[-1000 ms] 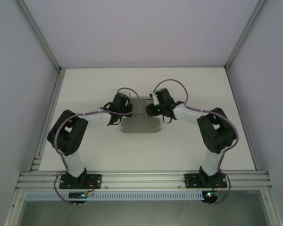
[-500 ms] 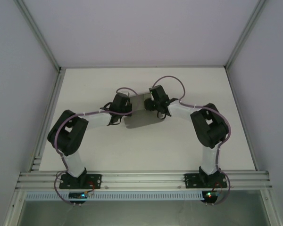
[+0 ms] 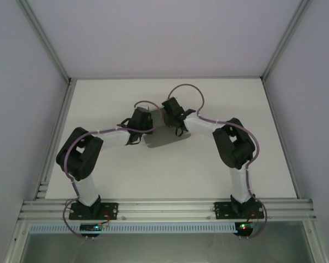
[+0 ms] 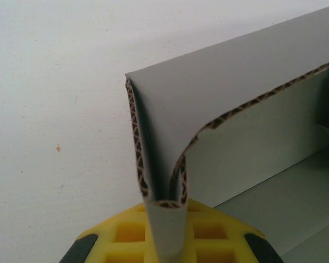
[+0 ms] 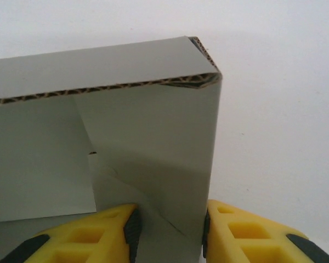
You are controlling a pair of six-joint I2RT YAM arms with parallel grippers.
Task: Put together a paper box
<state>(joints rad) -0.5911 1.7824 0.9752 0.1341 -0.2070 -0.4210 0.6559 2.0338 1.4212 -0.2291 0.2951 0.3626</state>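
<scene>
Left wrist view: the left hand [image 4: 167, 244] was clenched on the paper box [image 4: 236, 82]. Its yellow fingers at the bottom edge of the frame pinched a doubled-over corrugated wall that rose upright toward centre frame.

Right wrist view: the right hand [image 5: 169, 233] had a finger on either side of the box's end wall at the bottom of the frame, pads at or just beside the board. Whether it was actually gripping could not be told. A slanting crease crossed that wall.

Top external view: the box lay at the centre of the table [image 3: 236, 109], between the two hands.

Assessed risks:
- The doubled wall looked unlocked and would likely spring open if the left grip slackened.
- Opposed pulls from the two hands could deepen the crease, tear the thin board, or drag the box askew.
</scene>
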